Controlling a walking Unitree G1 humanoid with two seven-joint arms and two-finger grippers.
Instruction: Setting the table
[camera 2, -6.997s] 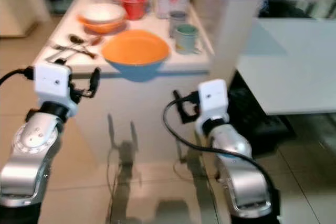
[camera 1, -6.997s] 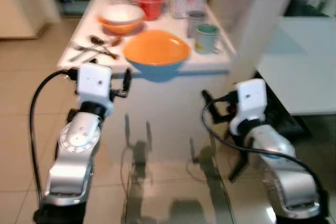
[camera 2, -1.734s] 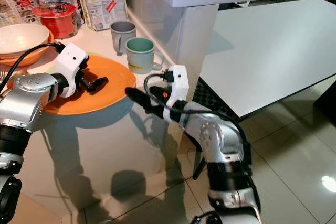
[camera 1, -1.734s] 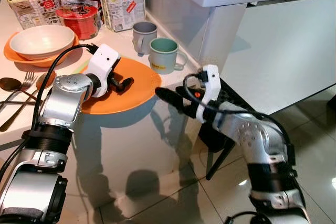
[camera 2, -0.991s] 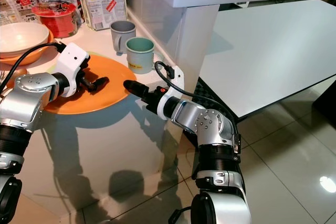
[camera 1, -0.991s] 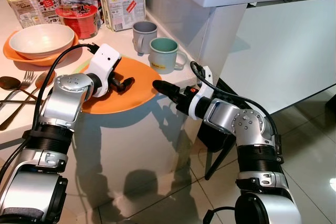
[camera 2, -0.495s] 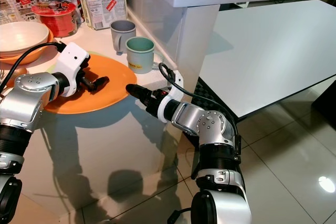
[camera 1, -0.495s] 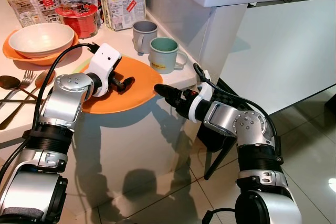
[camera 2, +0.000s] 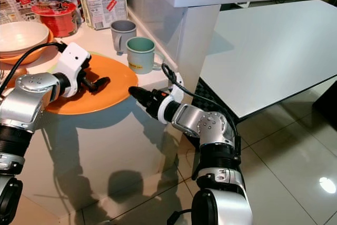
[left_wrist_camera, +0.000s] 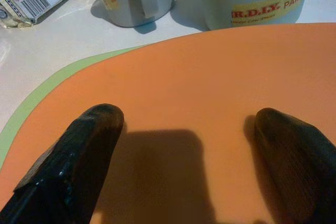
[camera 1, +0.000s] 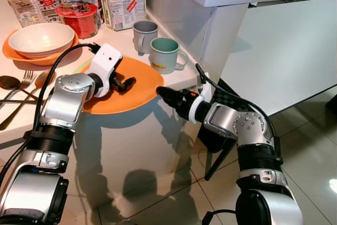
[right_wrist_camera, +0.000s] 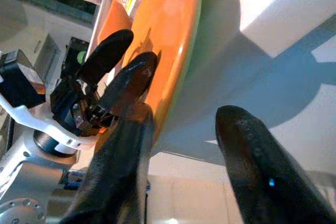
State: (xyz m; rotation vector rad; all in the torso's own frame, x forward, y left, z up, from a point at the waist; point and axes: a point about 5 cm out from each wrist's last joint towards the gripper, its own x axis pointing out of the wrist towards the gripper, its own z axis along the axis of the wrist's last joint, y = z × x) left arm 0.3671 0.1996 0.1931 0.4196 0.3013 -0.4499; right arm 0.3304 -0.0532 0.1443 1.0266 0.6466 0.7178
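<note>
**A:** From the head, where's the plate?

**B:** The plate [camera 1: 129, 85] lies on the counter [camera 1: 63, 119], its near rim jutting over the edge, which gives me a lip to catch. My left gripper [camera 1: 128, 82] hangs over its middle with the fingers apart. My right gripper [camera 1: 164, 94] points in from the right, tips just at the overhanging rim. Two mugs [camera 1: 163, 55] stand just behind the plate, a bowl [camera 1: 41, 39] on a second plate farther left, cutlery [camera 1: 13, 90] beside that.

**A:** And the left wrist?

**B:** Both fingers [left_wrist_camera: 79, 156] are spread wide above the orange surface, nothing between them. A green plate [left_wrist_camera: 37, 109] peeks from under the orange one. I judge this hand is there to steady the plate from above.

**A:** The right wrist?

**B:** I'm looking along the plate's edge. My fingers [right_wrist_camera: 252, 156] are open, one on each side of the rim's line, with no contact I can confirm. The left gripper's fingers show beyond, over the plate. I reckon the pinch on the rim comes next; a shallow bite could let the plate tip.
</note>
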